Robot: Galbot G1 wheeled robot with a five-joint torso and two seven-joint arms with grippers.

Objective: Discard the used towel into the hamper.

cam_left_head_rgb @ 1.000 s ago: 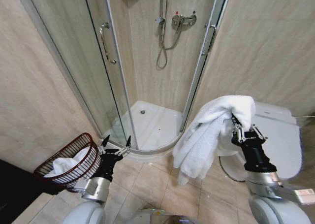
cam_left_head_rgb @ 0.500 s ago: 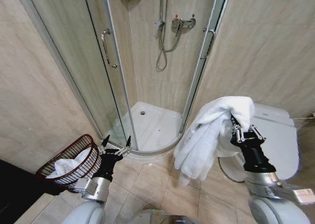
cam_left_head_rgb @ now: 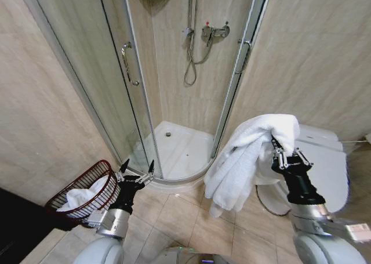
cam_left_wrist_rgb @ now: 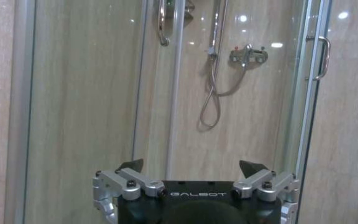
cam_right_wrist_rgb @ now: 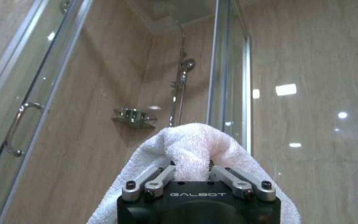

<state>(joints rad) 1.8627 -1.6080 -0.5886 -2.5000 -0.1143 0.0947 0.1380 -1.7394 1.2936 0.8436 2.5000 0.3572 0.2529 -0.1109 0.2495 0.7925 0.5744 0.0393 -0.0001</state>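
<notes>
White fluffy towel [cam_left_head_rgb: 246, 156] pinched in right gripper [cam_left_head_rgb: 282, 149]; left gripper [cam_left_head_rgb: 137, 170] fingers spread nr dark-red wire hamper [cam_left_head_rgb: 81, 191].

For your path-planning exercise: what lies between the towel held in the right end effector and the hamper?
In the head view, the open left end effector sits between the towel and the hamper, beside the hamper's rim, over bare floor tiles.

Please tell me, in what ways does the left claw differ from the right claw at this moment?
The left claw is open and holds nothing; the right claw is shut on the white towel. The left claw sits low beside the hamper; the right claw is raised near the toilet. The left points about level; the right tilts upward.
</notes>
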